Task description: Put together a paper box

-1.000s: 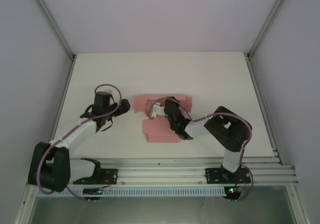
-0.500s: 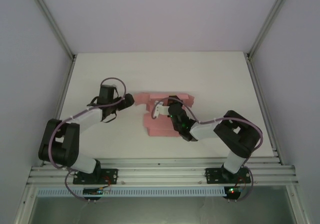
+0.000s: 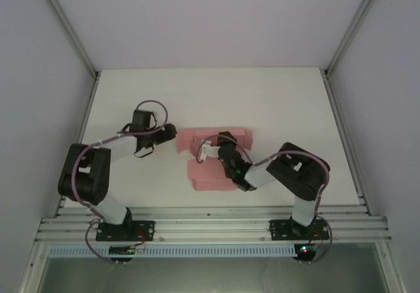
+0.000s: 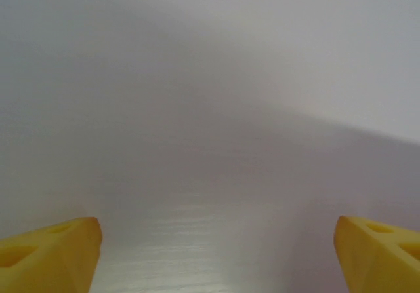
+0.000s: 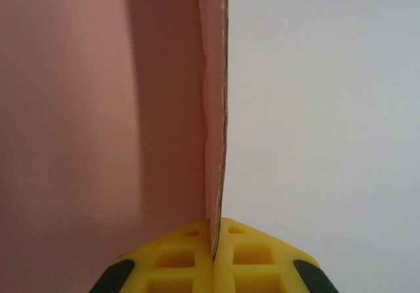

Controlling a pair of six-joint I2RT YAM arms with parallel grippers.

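Note:
The paper box (image 3: 209,175) is a pink card sheet with flaps, lying partly folded mid-table. My right gripper (image 3: 222,142) sits over its middle. In the right wrist view the right gripper (image 5: 215,244) is shut on the thin edge of an upright pink card flap (image 5: 213,142), with more of the pink card (image 5: 92,109) spreading to the left. My left gripper (image 3: 173,134) hovers just off the sheet's upper left edge. In the left wrist view its yellow fingertips (image 4: 52,253) stand wide apart, and the left gripper (image 4: 216,260) is open over bare white table.
The white table (image 3: 275,103) stretches behind and to both sides of the sheet. Aluminium rails (image 3: 210,221) carrying the arm bases run along the near edge. Metal posts (image 3: 65,27) and pale walls close in the left, right and back.
My left arm has swung in, bringing its gripper right up to the pink sheet's left edge. The right arm shifted slightly while keeping its pinch on the flap.

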